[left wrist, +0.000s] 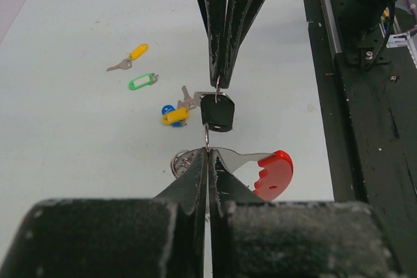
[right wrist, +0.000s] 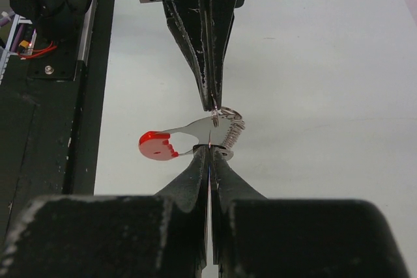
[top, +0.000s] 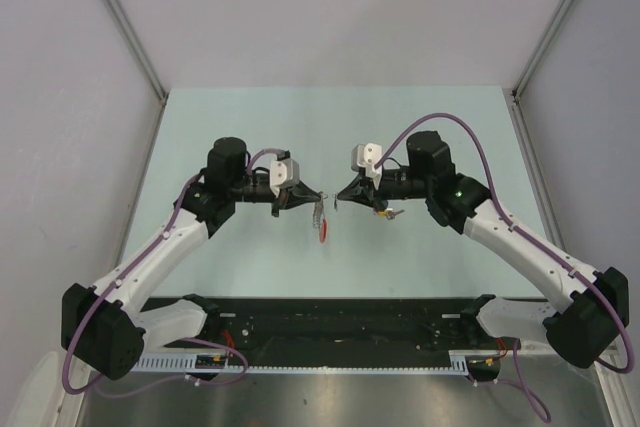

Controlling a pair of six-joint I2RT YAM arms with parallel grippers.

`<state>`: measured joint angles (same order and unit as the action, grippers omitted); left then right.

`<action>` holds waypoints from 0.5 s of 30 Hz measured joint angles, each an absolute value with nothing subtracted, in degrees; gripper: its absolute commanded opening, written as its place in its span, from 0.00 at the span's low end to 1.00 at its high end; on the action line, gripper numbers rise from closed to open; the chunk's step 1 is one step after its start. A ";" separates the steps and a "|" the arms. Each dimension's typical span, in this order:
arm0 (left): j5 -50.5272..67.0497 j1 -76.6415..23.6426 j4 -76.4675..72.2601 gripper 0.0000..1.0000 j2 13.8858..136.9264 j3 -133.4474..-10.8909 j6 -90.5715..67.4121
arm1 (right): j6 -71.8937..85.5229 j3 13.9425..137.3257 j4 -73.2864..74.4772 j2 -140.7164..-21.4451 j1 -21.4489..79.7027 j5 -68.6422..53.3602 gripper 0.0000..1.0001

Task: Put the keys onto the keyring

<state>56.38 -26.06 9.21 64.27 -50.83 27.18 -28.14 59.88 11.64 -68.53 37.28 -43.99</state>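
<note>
My left gripper and right gripper meet tip to tip above the middle of the table. The left gripper is shut on the thin wire of the keyring. Its grey metal loop and red tag hang beside the fingertips. The tag also shows in the right wrist view, with the coiled loop. The right gripper is shut on the small ring of the black-headed key, which hangs just above the left fingertips. In the right wrist view my own fingers hide that key.
Four loose keys lie on the table below: two yellow-headed, one green-headed, one blue-headed. In the top view they sit under the right wrist. A black rail runs along the near edge. Walls enclose the table's sides.
</note>
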 measured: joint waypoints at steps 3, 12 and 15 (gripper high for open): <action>57.01 -26.06 9.21 0.00 64.27 -50.83 27.49 | -28.60 59.86 12.19 -68.55 37.87 -43.79 0.00; 57.95 -26.06 9.19 0.00 64.23 -50.83 27.51 | -29.63 59.88 12.86 -69.25 39.07 -42.15 0.00; 58.74 -26.06 9.17 0.00 64.23 -50.83 27.51 | -29.67 59.88 12.99 -69.58 39.31 -41.39 0.00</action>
<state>58.74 -26.06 9.17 64.23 -50.83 27.51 -29.67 59.88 12.99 -69.58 39.31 -41.39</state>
